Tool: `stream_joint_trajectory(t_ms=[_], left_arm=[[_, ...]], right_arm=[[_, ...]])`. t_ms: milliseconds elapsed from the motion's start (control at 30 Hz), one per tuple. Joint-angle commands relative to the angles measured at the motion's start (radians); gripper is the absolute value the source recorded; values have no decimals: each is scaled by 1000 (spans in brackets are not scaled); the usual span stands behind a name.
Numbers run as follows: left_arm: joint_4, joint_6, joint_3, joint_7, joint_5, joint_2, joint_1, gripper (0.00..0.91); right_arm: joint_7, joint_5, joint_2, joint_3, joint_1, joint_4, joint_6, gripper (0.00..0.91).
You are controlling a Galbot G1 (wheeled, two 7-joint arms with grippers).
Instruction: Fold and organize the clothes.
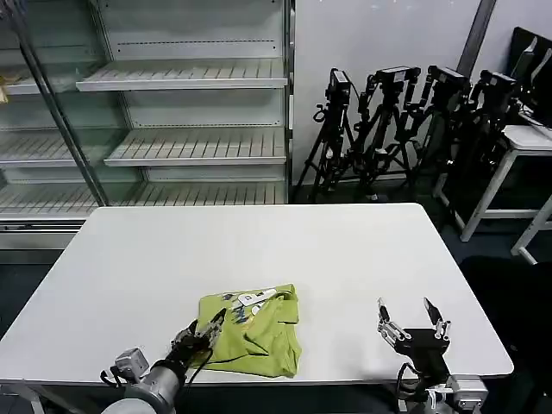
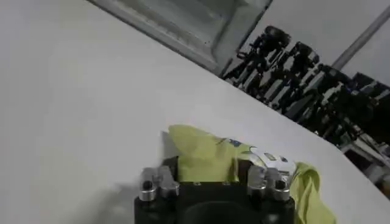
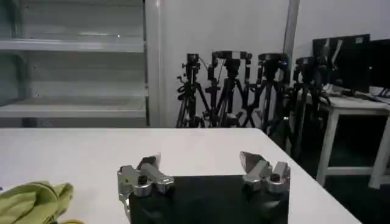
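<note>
Head view first: one white counter (image 1: 285,259) takes up most of the scene, its near edge in view just above the bottom of the frame. Behind it stands one glass-fronted shelving unit (image 1: 172,112) whose left side runs out of view, and to the right of that a cluster of black camera tripods (image 1: 405,129); they overlap so much that I cannot count them surely, though four heads show.

One lime yellow-green shirt (image 1: 252,330) lies bunched on the counter near its front edge, left of centre. Its collar and sleeves are lost in the folds, and a white-and-dark printed patch shows along its far edge; the design cannot be made out.

Two grippers are at the near edge. The left gripper (image 1: 205,332) reaches onto the shirt's left side, with its jaws closed on a fold of the fabric; the fingertips themselves are partly buried in cloth. In the left wrist view the same gripper (image 2: 213,176) has yellow-green shirt fabric (image 2: 204,155) rising between its two fingers, and its lower body is cut off.

The right gripper (image 1: 412,321) hovers over bare counter to the right, well apart from the shirt, jaws spread wide and holding nothing. In the right wrist view its two fingers (image 3: 146,173) stand apart, and a corner of the shirt (image 3: 33,201) shows at the frame's edge.
</note>
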Motion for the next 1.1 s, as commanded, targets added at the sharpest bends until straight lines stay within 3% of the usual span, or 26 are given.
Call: stream_joint_trajectory(t_ms=[33,400,600,700,800,1033,1100], left_arm=[[18,-20,12,9,-62,-13,-9,30],[8,-55,2,18,-107,-47,-6,30],[4,-52,-90,4,-129,-31,7,30],[-31,-63,-195,10,-52,30,58,30],[-60,-49,-390,32,-21,131,82,30],[-42,-37,-836,211,165,455,120,30],[-43,-55,-923,267,232,512,156,30]], right_arm=[[0,1,2,7,-8,12,-1,907],[1,1,6,12,-14,23,-1,907],[2,4,4,14,-11,25,-2,907],[2,17,-1,21,-5,30,-4,907],[2,33,-9,27,15,22,-4,907],[0,53,-24,5,64,2,-3,907],[-1,60,-30,0,73,-2,0,907]])
